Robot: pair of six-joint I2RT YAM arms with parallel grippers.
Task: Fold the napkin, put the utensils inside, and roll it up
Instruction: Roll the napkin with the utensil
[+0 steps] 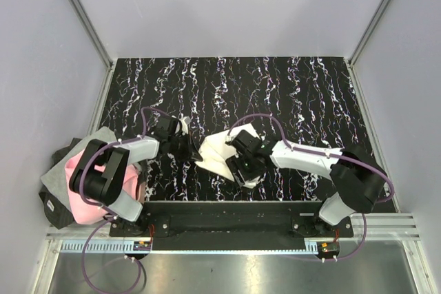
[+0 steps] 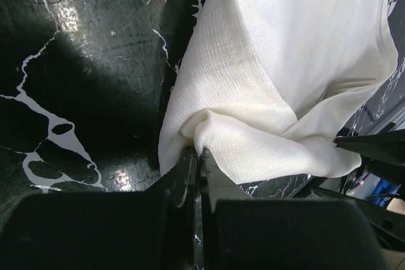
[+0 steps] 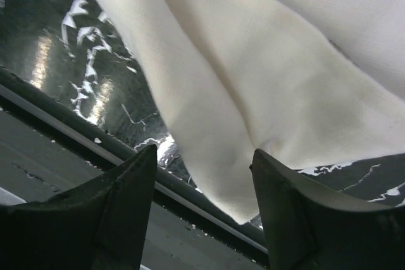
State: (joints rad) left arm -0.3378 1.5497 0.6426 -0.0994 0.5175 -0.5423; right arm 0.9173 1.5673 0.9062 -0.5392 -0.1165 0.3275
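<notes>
1. The left arm [image 1: 114, 170] rises from its base at the near left, folds at the elbow and stretches its forearm right and slightly away, low over the table [image 1: 310, 87].
2. The left gripper [image 2: 195, 155] points at the napkin's left side. Its fingers are pressed together with no gap, pinching a bunched fold at the cloth's near left edge.
3. The right arm [image 1: 324, 160] comes from the near right, its forearm running left almost level, with the wrist bent down over the cloth's right half.
4. The right gripper [image 3: 204, 154] has its fingers [image 3: 130, 203] spread wide. A loose corner of cloth hangs into the gap between them, and neither finger clamps it.
5. The napkin [image 1: 219, 153] lies folded and rumpled at the table's middle, near the front edge, between the two grippers. Its layers overlap in soft creases.
6. In the left wrist view a fork's metal prongs stick out uncovered from the fold near the cloth's right edge.
7. A pink and grey cloth [image 1: 72, 177] sits at the far left beside the left arm, well apart from the napkin.
</notes>
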